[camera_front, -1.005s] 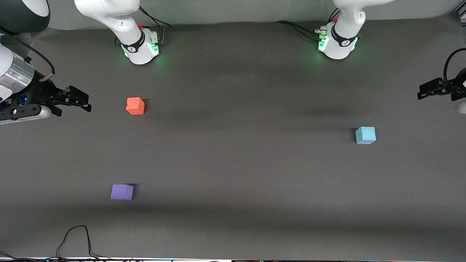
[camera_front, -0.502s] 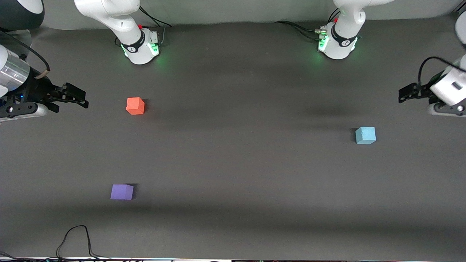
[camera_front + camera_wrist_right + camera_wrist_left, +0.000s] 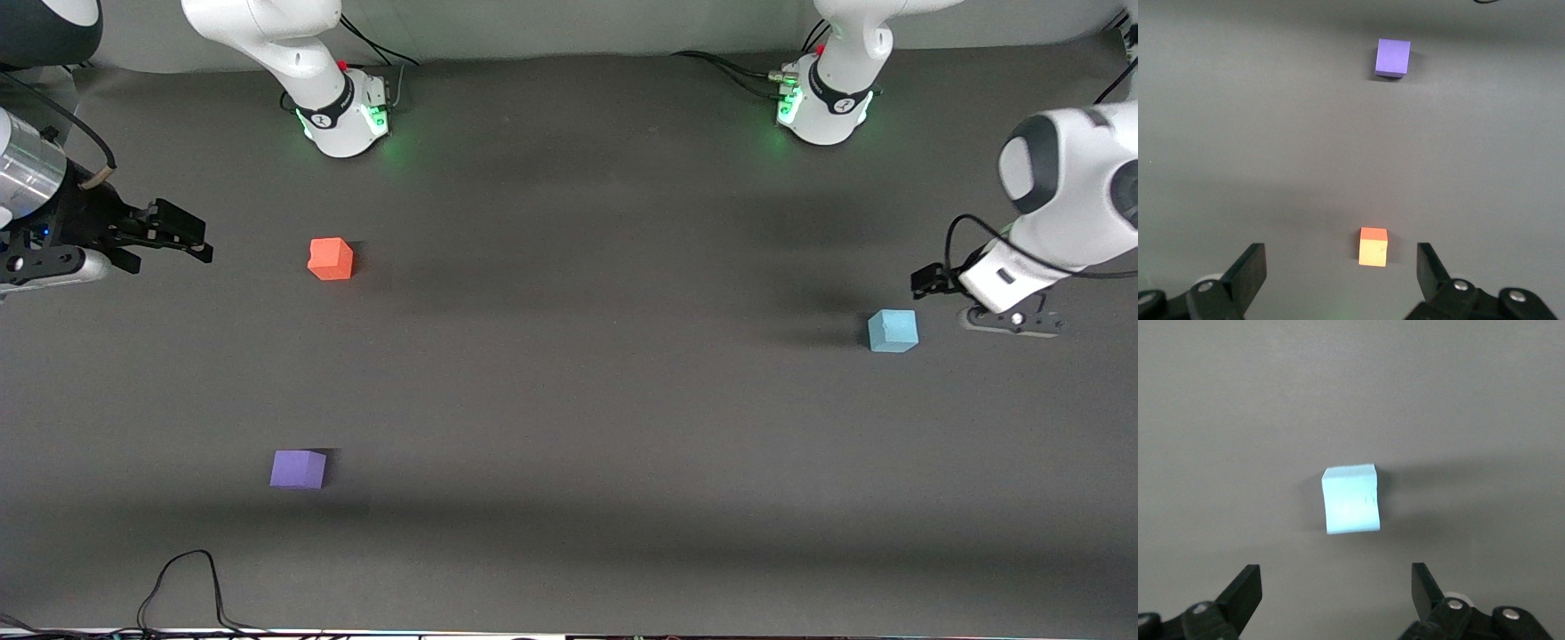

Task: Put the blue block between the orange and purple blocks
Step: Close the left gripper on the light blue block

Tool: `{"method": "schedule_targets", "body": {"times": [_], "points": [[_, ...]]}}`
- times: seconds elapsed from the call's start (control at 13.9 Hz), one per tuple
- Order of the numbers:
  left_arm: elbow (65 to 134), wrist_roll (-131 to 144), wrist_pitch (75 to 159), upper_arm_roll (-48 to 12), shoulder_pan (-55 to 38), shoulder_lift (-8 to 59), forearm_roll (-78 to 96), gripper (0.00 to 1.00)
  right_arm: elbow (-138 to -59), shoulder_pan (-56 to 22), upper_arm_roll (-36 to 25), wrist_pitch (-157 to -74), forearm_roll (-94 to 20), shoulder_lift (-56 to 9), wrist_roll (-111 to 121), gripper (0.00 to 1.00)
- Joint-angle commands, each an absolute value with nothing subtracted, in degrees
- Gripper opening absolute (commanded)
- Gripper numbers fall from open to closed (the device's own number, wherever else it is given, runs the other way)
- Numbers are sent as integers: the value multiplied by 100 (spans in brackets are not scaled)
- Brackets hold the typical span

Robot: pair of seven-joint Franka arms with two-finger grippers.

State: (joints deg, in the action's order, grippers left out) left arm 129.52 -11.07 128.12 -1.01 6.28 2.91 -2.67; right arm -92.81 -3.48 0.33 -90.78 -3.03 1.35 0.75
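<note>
Toward the left arm's end of the dark grey tabletop (image 3: 569, 400), the small sky-blue matte cube (image 3: 892, 330) is seen resting flat and untouched, well apart from the other two cubes. The left end effector (image 3: 1336, 593) is hung over the cloth just beside this blue cube, with its fingers (image 3: 1245, 590) spread wide and nothing between them; in the left wrist view the cube is framed roughly midway between the two tips. The right end effector (image 3: 182, 242) is held released and empty at the right arm's end of the tabletop, apparently waiting, near the small orange-red matte cube (image 3: 331, 259). The small violet-purple matte cube (image 3: 298, 468) is set nearer to the front camera than the orange one, with a bare stretch of cloth left between them. The step in hand is judged to be the approach for the pick. It would be done well if the fingers were centred over the blue cube, squared to a pair of parallel faces, and lowered until the tips straddle the sides before any closing is begun, since an off-centre closure could push or twist the light cube. The target is judged to be the middle of the gap between the orange and purple cubes, which should be entered without either neighbour being nudged.
</note>
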Motion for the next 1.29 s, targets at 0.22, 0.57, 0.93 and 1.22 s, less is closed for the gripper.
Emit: {"method": "schedule_targets", "body": {"times": [0.22, 0.57, 0.93, 1.22], "points": [[13078, -1063, 13894, -88, 580, 1220, -308, 100, -9158, -387, 26, -8868, -404, 114, 141, 100], [13315, -1063, 14625, -88, 598, 1687, -308, 100, -9158, -387, 18, -8877, -413, 105, 184, 100], [13298, -1063, 14502, -88, 615, 1723, -308, 40, -9167, -378, 9, -8868, -413, 114, 308, 100], [12686, -1090, 13497, -62, 624, 1461, -308, 40, -9158, -378, 9, -8868, -413, 114, 308, 100]]}}
